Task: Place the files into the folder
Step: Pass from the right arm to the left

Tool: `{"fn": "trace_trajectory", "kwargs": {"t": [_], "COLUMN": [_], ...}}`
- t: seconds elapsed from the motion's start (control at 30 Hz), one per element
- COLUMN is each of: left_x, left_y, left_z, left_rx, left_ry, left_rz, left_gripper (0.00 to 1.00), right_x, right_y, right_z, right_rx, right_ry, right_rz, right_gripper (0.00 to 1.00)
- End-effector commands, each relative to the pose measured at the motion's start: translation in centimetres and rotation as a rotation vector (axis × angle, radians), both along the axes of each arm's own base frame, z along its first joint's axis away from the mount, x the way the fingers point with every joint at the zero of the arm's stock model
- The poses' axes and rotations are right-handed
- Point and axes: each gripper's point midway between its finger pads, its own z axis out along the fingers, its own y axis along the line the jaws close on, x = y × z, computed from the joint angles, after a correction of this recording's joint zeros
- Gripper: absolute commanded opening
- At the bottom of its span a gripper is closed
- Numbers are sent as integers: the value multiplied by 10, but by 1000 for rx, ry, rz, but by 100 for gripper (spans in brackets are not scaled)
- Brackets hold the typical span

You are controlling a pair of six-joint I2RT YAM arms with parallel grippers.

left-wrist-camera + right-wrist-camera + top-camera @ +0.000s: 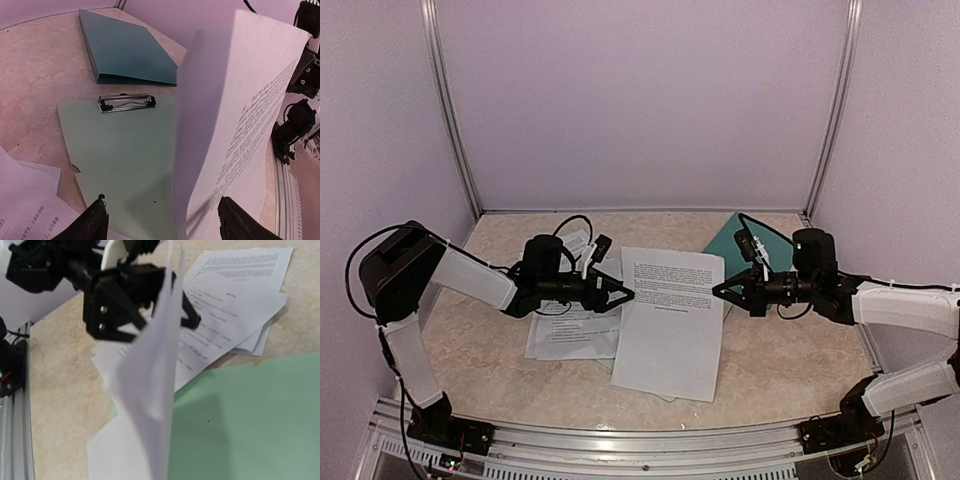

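One white printed sheet [670, 320] hangs in the air between my two grippers. It also shows in the left wrist view [240, 110] and, edge-on, in the right wrist view [150, 370]. My left gripper [628, 295] is open, and the sheet's left edge runs between its spread fingers [163, 199]. My right gripper [718, 292] is at the sheet's right edge and seems shut on it; its fingers do not show in the right wrist view. More printed sheets [570, 330] lie in a pile at the left [235, 305]. The dark teal folder [735, 245] lies closed at the back right [127, 50].
A pale mint-green clipboard [125, 150] with a silver clip [126, 102] lies flat under the lifted sheet [260, 415], just in front of the folder. The metal rail [640, 440] runs along the near edge. Walls close in the back and both sides.
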Motion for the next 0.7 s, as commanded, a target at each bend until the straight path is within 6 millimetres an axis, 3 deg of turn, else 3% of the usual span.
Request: {"fn": "trace_trajectory", "kwargs": {"t": [0.0,0.33,0.67], "left_x": [-10,-23,-30], "left_y": [-12,-34,-49], "left_z": [-3,-12,-21], "left_rx": [-31,-42,-51], "left_ry": [48,67,87], "left_rz": [-93,-150,-177], "left_gripper": [75,70,43], "right_x": [12,21,25], "right_y": [-5,-11,-18], "right_z": [13,23,26], "right_rx": [6,38,48], "right_ry": [-5,2,1], "right_rz": [-56,-92,-128], "right_gripper": [0,0,0]}}
